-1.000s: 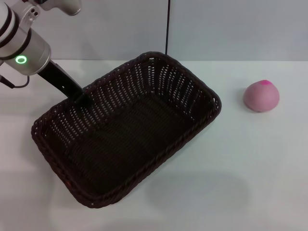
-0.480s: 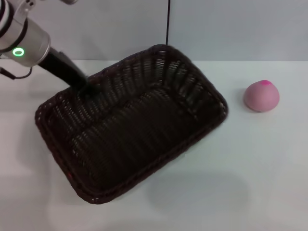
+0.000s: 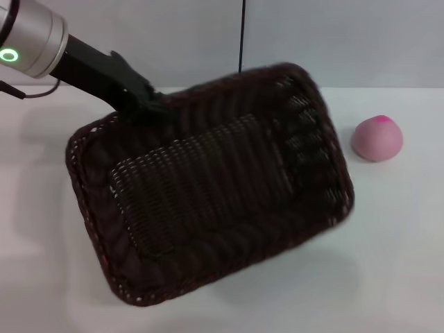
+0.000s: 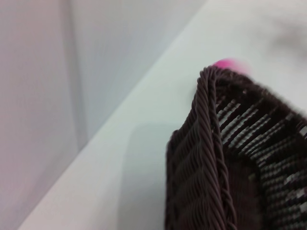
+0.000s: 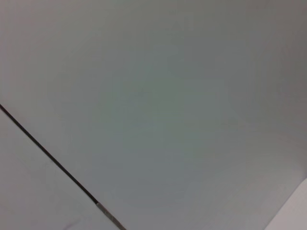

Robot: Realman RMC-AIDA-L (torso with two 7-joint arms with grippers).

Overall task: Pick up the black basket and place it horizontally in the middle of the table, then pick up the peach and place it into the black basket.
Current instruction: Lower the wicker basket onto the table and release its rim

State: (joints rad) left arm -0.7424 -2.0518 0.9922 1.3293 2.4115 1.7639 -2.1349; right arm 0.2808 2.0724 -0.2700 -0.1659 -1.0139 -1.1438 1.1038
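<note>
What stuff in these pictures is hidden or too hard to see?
- Left hand: in the head view its fingertips are hidden by the black basket rim, so how they sit on the rim is unclear.
- Peach: in the left wrist view only a blurred pink sliver shows above the basket rim.
- Basket: its weave is smeared by motion blur in the head view.
- Right hand: appears in no view; the right wrist view shows only wall.

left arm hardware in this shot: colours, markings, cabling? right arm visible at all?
In the head view, the left arm is a silver-grey cylindrical link with a glowing green ring light and a thin black cable beneath it. It ends in a matte black left gripper. The right arm does not show in any view.
</note>
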